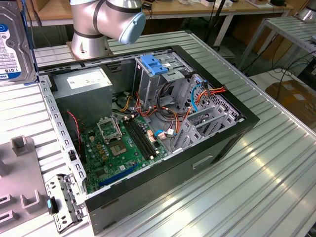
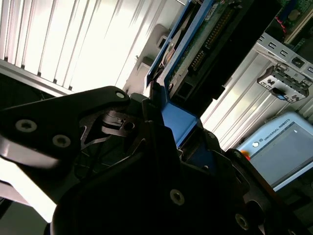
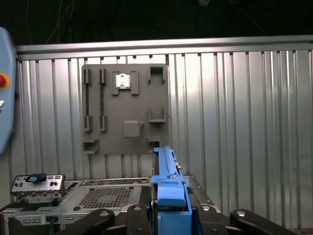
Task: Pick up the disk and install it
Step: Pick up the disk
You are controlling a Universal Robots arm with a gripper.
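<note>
The disk (image 1: 12, 44), silver-grey with a white-and-blue label and a light blue rail along its side, hangs in the air at the exterior view's far left, above the ribbed table. In the second wrist view my black gripper (image 2: 178, 122) is shut on the disk's blue carrier rail, and the disk (image 2: 205, 39) sticks out beyond the fingers with its circuit-board side showing. The first wrist view shows the disk (image 3: 166, 171) edge-on, clamped between the gripper (image 3: 168, 210) fingers.
The open computer case (image 1: 237, 116) lies on the table with the motherboard (image 1: 123, 143), a grey power-supply box (image 1: 86, 81) and a tall metal cage topped by a blue bracket (image 1: 154, 65). A grey fixture plate (image 3: 124, 107) and a teach pendant (image 2: 279, 147) lie beside it.
</note>
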